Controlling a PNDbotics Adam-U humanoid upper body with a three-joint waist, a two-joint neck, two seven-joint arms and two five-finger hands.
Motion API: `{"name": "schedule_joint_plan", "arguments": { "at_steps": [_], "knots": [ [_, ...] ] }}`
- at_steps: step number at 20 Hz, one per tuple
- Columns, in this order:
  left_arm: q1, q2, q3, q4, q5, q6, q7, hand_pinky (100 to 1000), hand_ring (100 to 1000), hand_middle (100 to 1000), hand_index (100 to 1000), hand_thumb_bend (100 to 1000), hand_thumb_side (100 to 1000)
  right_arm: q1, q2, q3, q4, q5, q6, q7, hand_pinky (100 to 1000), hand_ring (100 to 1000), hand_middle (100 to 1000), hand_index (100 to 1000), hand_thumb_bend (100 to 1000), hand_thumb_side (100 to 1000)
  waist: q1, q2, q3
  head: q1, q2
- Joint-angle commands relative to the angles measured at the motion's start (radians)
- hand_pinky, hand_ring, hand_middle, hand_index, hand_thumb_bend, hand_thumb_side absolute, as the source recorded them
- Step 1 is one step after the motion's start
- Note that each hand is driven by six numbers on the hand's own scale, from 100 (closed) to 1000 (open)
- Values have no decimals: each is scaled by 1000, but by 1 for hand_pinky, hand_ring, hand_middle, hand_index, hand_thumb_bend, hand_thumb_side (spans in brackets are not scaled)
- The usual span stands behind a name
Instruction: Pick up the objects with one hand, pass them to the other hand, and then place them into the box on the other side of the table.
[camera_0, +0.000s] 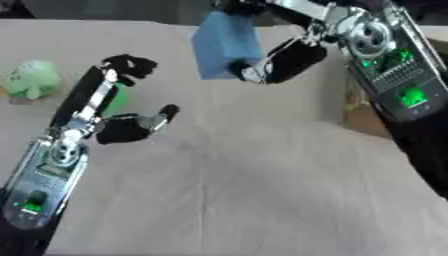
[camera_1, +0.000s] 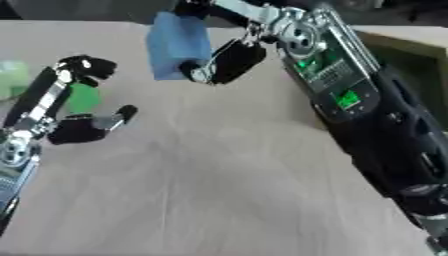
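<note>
My right hand (camera_0: 289, 60) reaches in from the upper right, its fingers curled round a blue block (camera_0: 223, 45) held above the table's far middle. My left hand (camera_0: 121, 129) hovers at the left with fingers and thumb spread and nothing held. A small green object (camera_0: 115, 99) shows just behind that hand, partly hidden by it. A pale green round toy (camera_0: 31, 79) lies on the beige table (camera_0: 254, 190) at the far left.
A brown cardboard box (camera_1: 411, 52) stands at the table's right edge, partly hidden by my right forearm. Bare tabletop stretches across the middle and the near side.
</note>
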Motion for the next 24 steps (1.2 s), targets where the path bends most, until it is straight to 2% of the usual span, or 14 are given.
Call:
{"name": "schedule_joint_plan", "arguments": {
  "at_steps": [1,6,11,17,21,22,24],
  "knots": [
    [8,66,41,-34,16,17,32,710,725,673,797,480,292,25,-88,-93,-12,-39,46,-72,898,802,541,606,100,100,6,-14,-1,-24,-2],
    [47,129,90,-78,44,45,70,709,722,668,790,477,276,126,-203,-230,67,-112,101,-193,907,813,548,618,100,121,10,-8,-1,-55,-8],
    [75,157,132,-113,59,65,105,707,720,666,788,470,257,181,-273,-314,177,-167,109,-273,910,819,552,625,100,135,18,-4,-1,-97,-18],
    [90,185,163,-144,73,80,134,708,720,667,786,468,248,240,-332,-356,243,-188,96,-320,904,817,561,632,100,131,18,0,1,-133,-38],
    [92,194,185,-164,74,87,154,708,719,666,785,463,239,270,-348,-374,287,-180,94,-336,901,822,579,652,100,136,17,1,8,-172,-60],
    [93,195,190,-168,74,89,159,707,718,665,785,461,238,277,-352,-378,299,-176,94,-340,900,822,583,655,100,113,16,2,9,-177,-63],
    [95,198,197,-172,78,92,168,707,717,664,783,458,236,289,-357,-381,321,-167,89,-345,898,825,592,664,100,137,15,2,11,-182,-67]
  ]
}}
